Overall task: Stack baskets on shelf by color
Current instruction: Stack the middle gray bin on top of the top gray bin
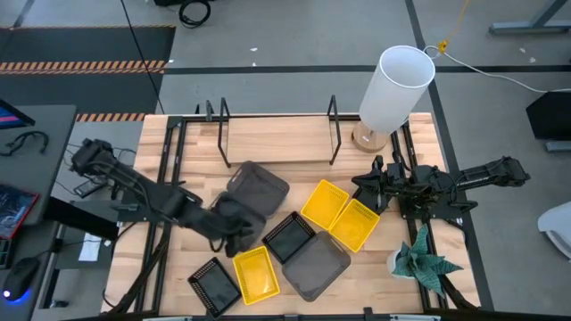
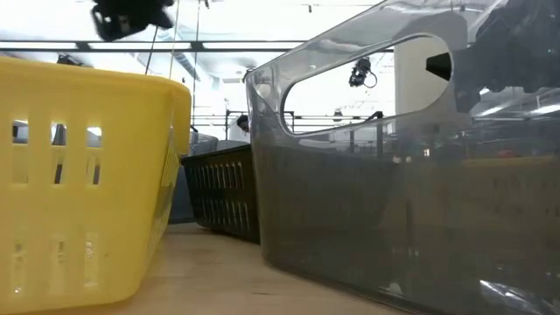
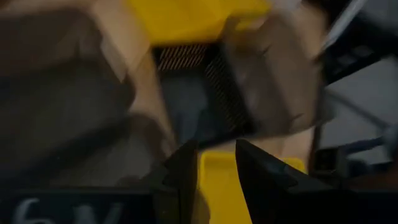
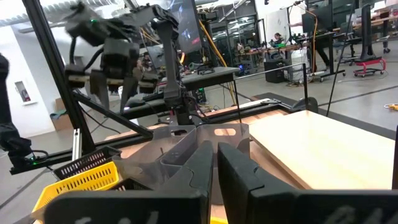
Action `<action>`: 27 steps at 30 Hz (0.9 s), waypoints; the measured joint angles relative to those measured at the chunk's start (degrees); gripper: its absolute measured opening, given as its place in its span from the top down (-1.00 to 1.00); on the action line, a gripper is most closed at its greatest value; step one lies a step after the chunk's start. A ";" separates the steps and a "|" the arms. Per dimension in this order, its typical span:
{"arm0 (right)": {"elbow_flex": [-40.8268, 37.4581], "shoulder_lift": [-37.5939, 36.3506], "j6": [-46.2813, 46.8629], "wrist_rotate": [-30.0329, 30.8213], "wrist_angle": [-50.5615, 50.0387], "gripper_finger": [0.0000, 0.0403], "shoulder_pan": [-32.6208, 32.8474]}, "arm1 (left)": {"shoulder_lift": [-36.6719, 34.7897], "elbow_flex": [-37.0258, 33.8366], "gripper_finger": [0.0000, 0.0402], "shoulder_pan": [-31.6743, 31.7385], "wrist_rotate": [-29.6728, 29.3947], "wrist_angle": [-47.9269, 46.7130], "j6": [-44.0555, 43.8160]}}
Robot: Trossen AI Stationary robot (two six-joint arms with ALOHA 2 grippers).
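Several baskets lie on the table: three yellow ones (image 1: 326, 203) (image 1: 355, 225) (image 1: 255, 270), three dark grey (image 1: 257, 189) (image 1: 317, 266) and two black mesh (image 1: 287, 236) (image 1: 214, 285). The shelf (image 1: 277, 143) is a light board with black wire uprights along the far edge, with nothing on it. My left gripper (image 1: 236, 236) (image 3: 217, 168) is open and hangs well above the baskets; the near yellow one shows between its fingers. My right gripper (image 1: 360, 183) (image 4: 215, 155) is shut, holds nothing, and hovers beside the two right-hand yellow baskets. My left gripper comes from above, slanting from the table's left, with its fingers in the air above the baskets. The view is blurred, but the fingers do not touch the baskets.
A tall white cylinder (image 1: 397, 85) stands on a wooden base at the far right corner. A small green plant (image 1: 424, 259) sits at the near right edge. The baskets crowd the table's middle and near part. Bare wood lies between the shelf and the baskets.
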 joint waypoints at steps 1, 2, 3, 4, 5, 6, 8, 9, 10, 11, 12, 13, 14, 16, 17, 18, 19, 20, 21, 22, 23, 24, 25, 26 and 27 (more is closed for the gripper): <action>-0.01 0.01 0.00 0.00 0.00 0.86 -0.01 | 1.51 2.21 0.42 -0.27 0.42 -3.54 -1.66; 0.00 0.00 0.02 0.00 0.00 0.86 0.00 | 3.04 4.57 0.42 -0.38 0.99 -6.93 -3.25; -0.01 0.01 0.02 0.00 0.00 0.86 -0.01 | 4.54 6.88 0.42 -0.57 1.25 -10.38 -4.74; 0.00 0.02 0.00 0.00 0.00 0.86 -0.02 | 6.16 9.32 0.42 -0.58 1.41 -13.89 -5.98; -0.02 0.02 0.00 0.00 0.00 0.86 0.00 | 7.64 11.58 0.42 -0.57 1.55 -17.14 -7.11; -0.02 0.00 0.00 0.00 0.00 0.86 -0.02 | 9.15 13.78 0.42 -0.45 1.53 -20.27 -7.98; -0.01 0.01 0.00 0.00 0.00 0.86 0.00 | 11.82 17.38 0.42 0.04 1.55 -25.68 -9.00; 0.00 0.00 0.00 -0.01 0.00 0.86 -0.01 | 12.98 18.51 0.42 0.34 1.53 -27.43 -9.62; -0.02 0.00 0.01 0.00 0.02 0.86 -0.01 | 13.91 19.18 0.42 0.65 1.56 -28.02 -9.92; -0.01 0.01 0.00 0.00 0.00 0.86 -0.01 | 14.68 19.53 0.42 0.91 1.56 -28.03 -9.96; 0.00 0.02 0.01 0.00 0.01 0.86 -0.01 | 15.39 19.77 0.42 1.35 1.91 -27.91 -9.98; 0.00 0.00 0.02 0.00 0.02 0.86 0.00 | 16.05 19.87 0.42 1.87 2.90 -27.77 -10.22; 0.00 0.01 0.02 0.00 0.02 0.86 -0.01 | 16.72 19.87 0.41 2.52 4.49 -27.76 -10.65; 0.00 0.02 0.00 0.00 0.02 0.86 0.00 | 18.21 19.87 0.36 3.69 7.77 -27.63 -11.04; 0.00 0.01 0.00 0.00 0.01 0.86 -0.02 | 19.00 19.85 0.31 4.09 9.06 -27.36 -11.06; -0.01 0.01 0.01 0.00 0.02 0.86 -0.01 | 19.70 19.85 0.26 4.44 9.76 -26.85 -11.17; 0.00 0.01 0.00 0.00 0.02 0.86 -0.02 | 20.37 19.85 0.20 4.70 10.23 -26.36 -11.46; 0.00 0.01 0.01 0.00 0.02 0.86 -0.01 | 21.00 19.85 0.14 4.95 10.55 -26.08 -11.85; 0.00 0.00 0.00 0.00 0.02 0.86 0.00 | 21.58 19.85 0.08 5.29 10.64 -25.93 -12.70; 0.00 0.02 0.00 0.00 0.01 0.86 -0.02 | 22.16 19.85 0.02 5.66 10.94 -25.89 -13.49; 0.00 0.01 0.01 0.00 0.02 0.86 0.00 | 22.62 19.85 -0.05 6.04 11.17 -25.87 -14.44; 0.00 0.00 0.02 0.00 0.02 0.86 0.00 | 23.02 19.85 -0.10 6.40 11.45 -25.81 -15.02; 0.00 0.02 0.00 0.00 0.02 0.86 -0.02 | 23.34 19.85 -0.15 6.72 11.55 -25.76 -15.40; 0.00 0.01 0.00 0.00 0.03 0.86 0.00 | 23.66 19.83 -0.20 6.84 11.67 -25.76 -15.56; -0.01 0.00 0.00 0.00 0.07 0.86 0.00 | 24.10 19.84 -0.23 6.91 11.61 -25.69 -15.62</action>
